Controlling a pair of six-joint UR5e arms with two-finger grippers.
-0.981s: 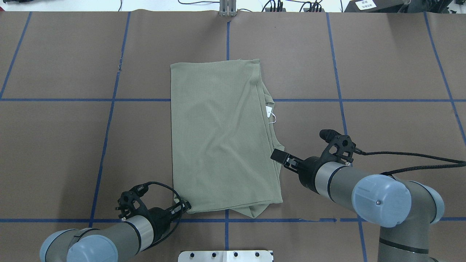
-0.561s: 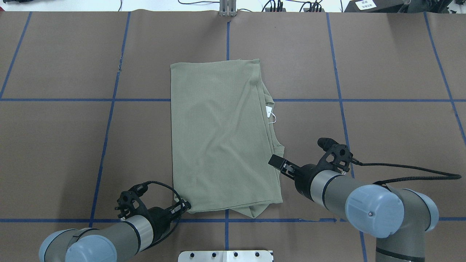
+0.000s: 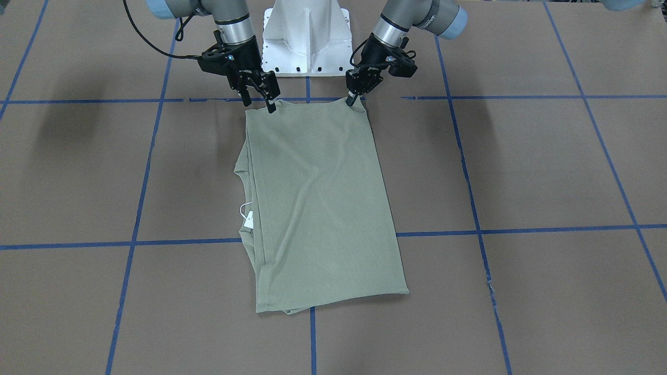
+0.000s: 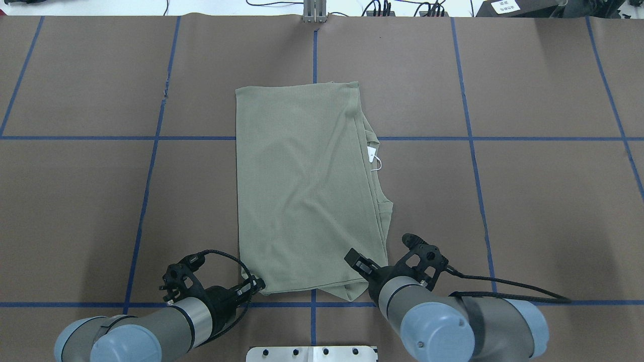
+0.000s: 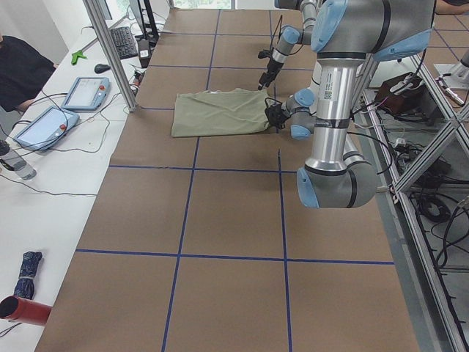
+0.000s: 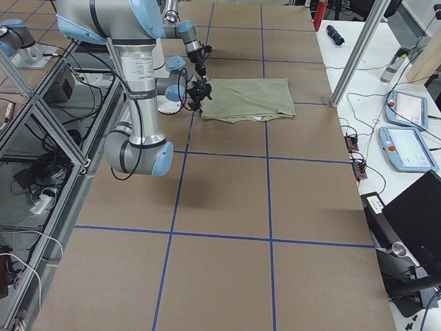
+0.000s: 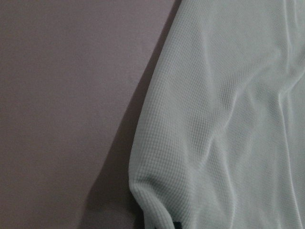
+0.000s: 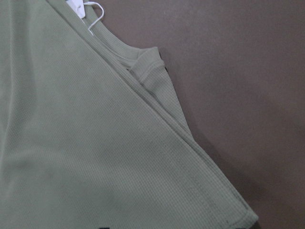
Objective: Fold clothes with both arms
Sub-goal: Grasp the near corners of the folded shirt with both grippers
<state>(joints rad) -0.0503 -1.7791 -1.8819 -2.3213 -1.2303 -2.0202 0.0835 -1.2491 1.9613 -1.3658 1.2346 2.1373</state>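
Observation:
The clothes are one sage-green knit shirt point(image 4: 302, 191), lying folded into a long rectangle mid-table point(image 3: 318, 208). Its white hang tag point(image 4: 373, 153) pokes out at the right edge. My left gripper point(image 4: 253, 286) is shut on the shirt's near-left corner, seen at the view's right in the front-facing view point(image 3: 353, 100). The left wrist view shows that corner point(image 7: 152, 191) curling up off the brown table. My right gripper point(image 4: 358, 261) hovers open over the near-right corner point(image 3: 268, 101). The right wrist view shows the layered hem and neckline point(image 8: 147, 71) below it.
Brown paper with blue tape lines point(image 4: 151, 138) covers the table. The white pedestal base point(image 3: 307, 36) stands behind the shirt's near edge. Tablets point(image 5: 88, 92) and a person's dark sleeve point(image 5: 18, 73) are beside the far table edge, by a metal post point(image 5: 110, 51).
My right arm has swung back toward the robot, carrying its gripper from beside the shirt's right edge to the near-right corner. The left gripper and the shirt have not moved.

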